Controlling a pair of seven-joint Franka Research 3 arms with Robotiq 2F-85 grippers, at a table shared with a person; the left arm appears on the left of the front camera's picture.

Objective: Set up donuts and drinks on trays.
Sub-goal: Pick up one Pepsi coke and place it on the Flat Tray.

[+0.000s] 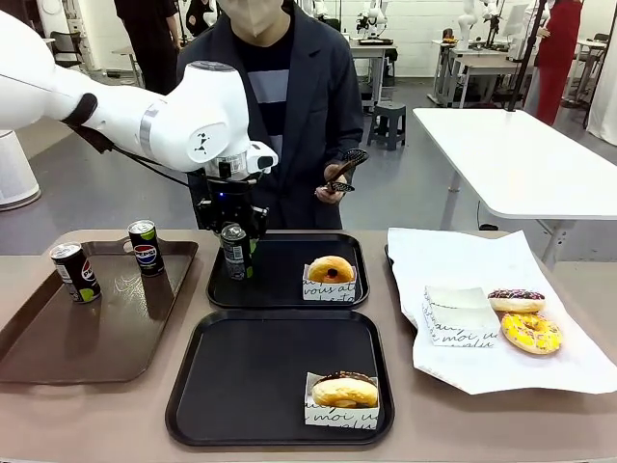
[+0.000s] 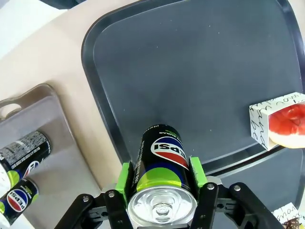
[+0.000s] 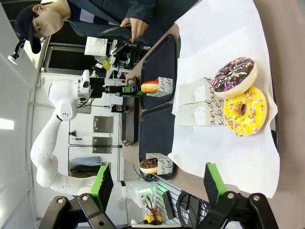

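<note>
Front view: left gripper [image 1: 238, 253] is pinched on an upright can [image 1: 233, 241] at the left end of the far black tray [image 1: 287, 305]. The can base is at tray level, but I can't tell if it's touching or just above. A sleeved donut [image 1: 331, 270] sits at the right end of the same tray, well apart from the can. The near black tray [image 1: 260, 367] has its own donut [image 1: 344, 390] and no drink. Two spare cans [image 1: 75, 272] stand on the brown tray [image 1: 116, 338], on the left arm's side. The person's hand [image 1: 333, 185] holds tongs behind the trays.

Left wrist view: the green pads [image 2: 125, 179] clamp the can [image 2: 162, 157] on both sides. The can's long axis runs along the fingers, silver top toward the camera, base over the tray floor [image 2: 190, 71] near its edge. Likely next move is straight down and release, with no tilt needed.

Right wrist view: right gripper [image 3: 157, 186] is spread wide with nothing between the pads. It is near the white paper [image 3: 228, 28] holding the sprinkled chocolate donut [image 3: 236, 74] and the yellow donut [image 3: 245, 112], so the right arm is the nearer one to those.
</note>
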